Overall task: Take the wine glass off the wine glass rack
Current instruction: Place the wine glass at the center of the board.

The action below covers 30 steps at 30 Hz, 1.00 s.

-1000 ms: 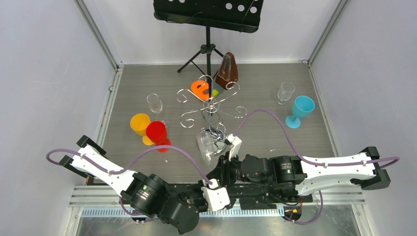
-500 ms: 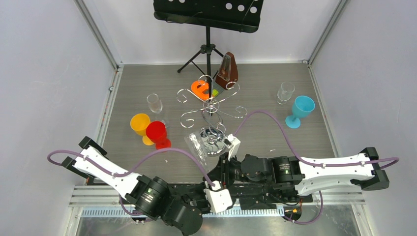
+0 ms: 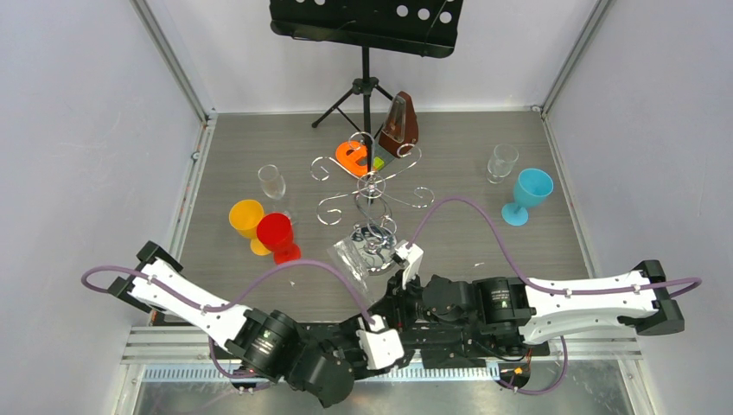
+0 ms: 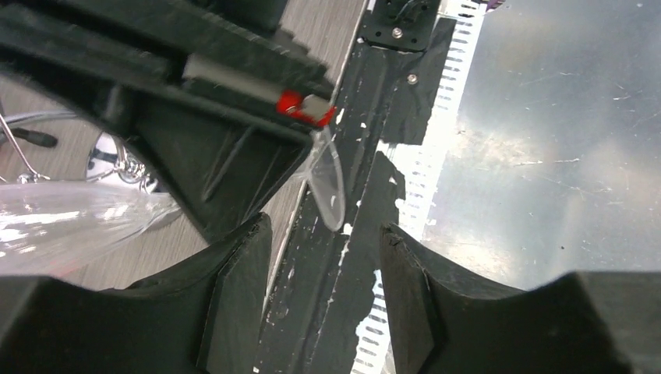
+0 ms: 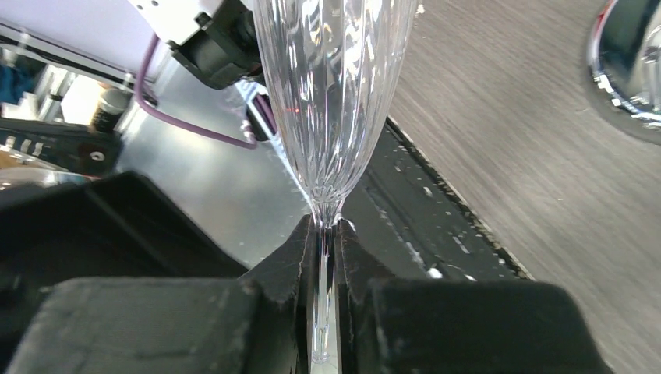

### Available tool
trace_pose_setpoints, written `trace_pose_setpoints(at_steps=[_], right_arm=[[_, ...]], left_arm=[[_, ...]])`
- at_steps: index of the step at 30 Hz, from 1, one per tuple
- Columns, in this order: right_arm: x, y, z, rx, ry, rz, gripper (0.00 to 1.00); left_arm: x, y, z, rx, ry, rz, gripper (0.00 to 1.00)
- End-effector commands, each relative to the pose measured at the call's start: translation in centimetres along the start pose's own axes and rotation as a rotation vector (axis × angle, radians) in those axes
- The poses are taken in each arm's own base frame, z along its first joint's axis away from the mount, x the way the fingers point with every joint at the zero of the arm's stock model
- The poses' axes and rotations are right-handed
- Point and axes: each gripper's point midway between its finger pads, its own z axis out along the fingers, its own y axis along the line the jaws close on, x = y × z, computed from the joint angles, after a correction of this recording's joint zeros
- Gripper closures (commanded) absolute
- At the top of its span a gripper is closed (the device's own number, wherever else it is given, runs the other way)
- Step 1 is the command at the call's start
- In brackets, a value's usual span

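Observation:
The clear ribbed wine glass [image 3: 353, 258] lies tilted just in front of the chrome wine glass rack [image 3: 372, 192], off its arms. My right gripper [image 5: 325, 257] is shut on the stem, and the bowl [image 5: 335, 93] rises straight from its fingertips. Seen from above, the right gripper [image 3: 391, 285] reaches in from the right. My left gripper [image 4: 323, 288] is open over the black base rail, nothing between its fingers. The glass's foot [image 4: 327, 183] hangs just beyond them. The rack's mirror base [image 5: 623, 70] shows at the upper right of the right wrist view.
Yellow cup [image 3: 245, 216], red cup [image 3: 275, 233] and a clear glass [image 3: 271, 181] stand left of the rack. A blue goblet [image 3: 529, 192] and another clear glass [image 3: 501, 162] stand right. Behind are a black music stand [image 3: 367, 26], metronome [image 3: 400, 125] and orange piece [image 3: 352, 156].
The glass's bowl has swung a little to the left, lying flatter in front of the rack. The left arm's elbow has barely shifted. The right arm has barely moved.

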Motion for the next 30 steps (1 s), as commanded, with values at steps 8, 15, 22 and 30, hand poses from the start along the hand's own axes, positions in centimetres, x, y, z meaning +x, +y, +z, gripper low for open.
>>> trace_pose_setpoints(at_steps=[8,15,22,30], right_arm=[[-1.5,-4.4,-0.8,0.143,-0.052,-0.392,0.94],[-2.6,-6.0,-1.7,0.201,-0.067,-0.563,0.94],[-3.6,-7.3,-2.1,0.247,-0.079,-0.738,0.94],[-4.6,-9.1,-2.4,0.305,-0.096,-0.928,0.94]], left_arm=[[-2.8,2.8,-0.5,0.099,-0.178,-0.236,0.39],[-3.7,4.4,-0.7,0.15,-0.249,-0.326,0.28],[-5.0,6.6,-0.7,0.151,-0.311,-0.412,0.05],[-6.2,8.5,-1.4,0.161,-0.366,-0.506,0.01]])
